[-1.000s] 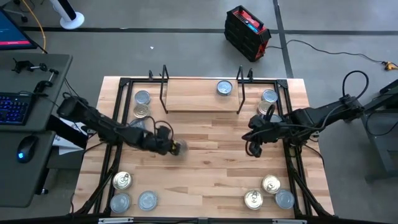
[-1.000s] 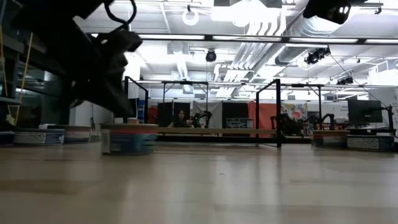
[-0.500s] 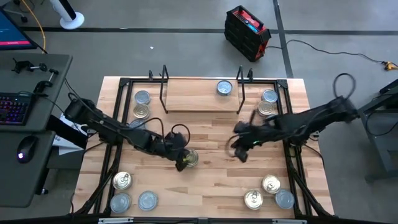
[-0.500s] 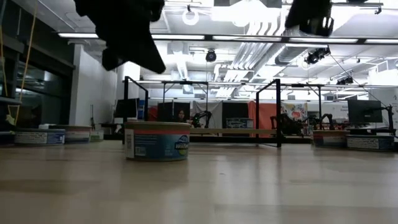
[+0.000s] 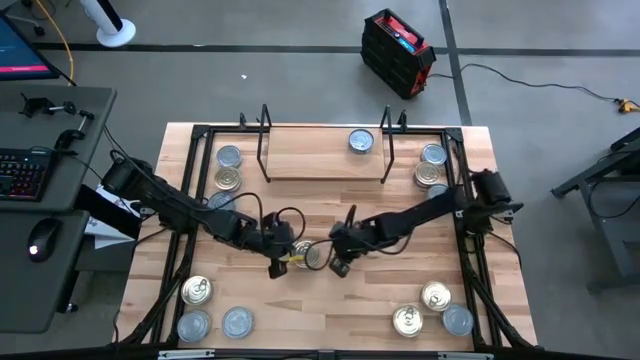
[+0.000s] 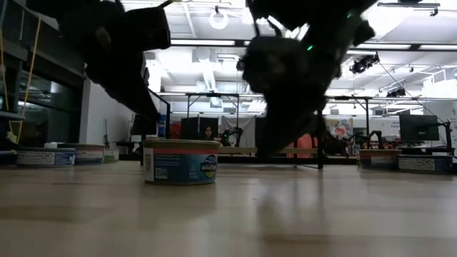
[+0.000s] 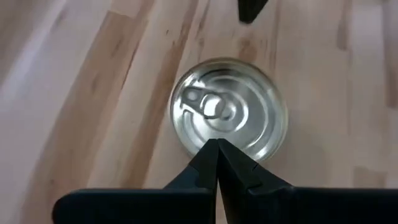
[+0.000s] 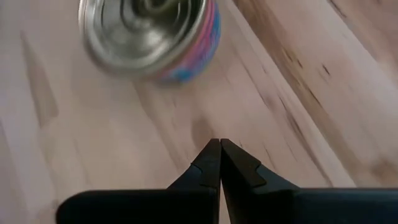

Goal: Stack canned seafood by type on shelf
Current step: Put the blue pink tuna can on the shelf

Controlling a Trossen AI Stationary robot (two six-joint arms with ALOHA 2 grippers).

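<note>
Toward the middle of the bench (image 5: pixel 330 290), a little nearer its front edge than its back, one tin (image 5: pixel 312 254) stands upright between the two arms. Reaching in low from the left edge, the left gripper (image 5: pixel 283 259) has its jaws pressed together just beside the tin. Stretched in from the right edge, the right gripper (image 5: pixel 338 264) sits close on the tin's other side, jaws likewise pressed together, holding nothing. The low view shows the tin's blue paper label (image 6: pixel 181 167) with a pink band; its print is too small to read. Its ring-pull lid (image 7: pixel 229 117) appears in the left wrist view. More tins sit at the front corners (image 5: pixel 197 291) (image 5: pixel 434 296) and along both side edges. At the back edge, the shelf (image 5: pixel 310 160) carries one tin (image 5: pixel 360 141).
</note>
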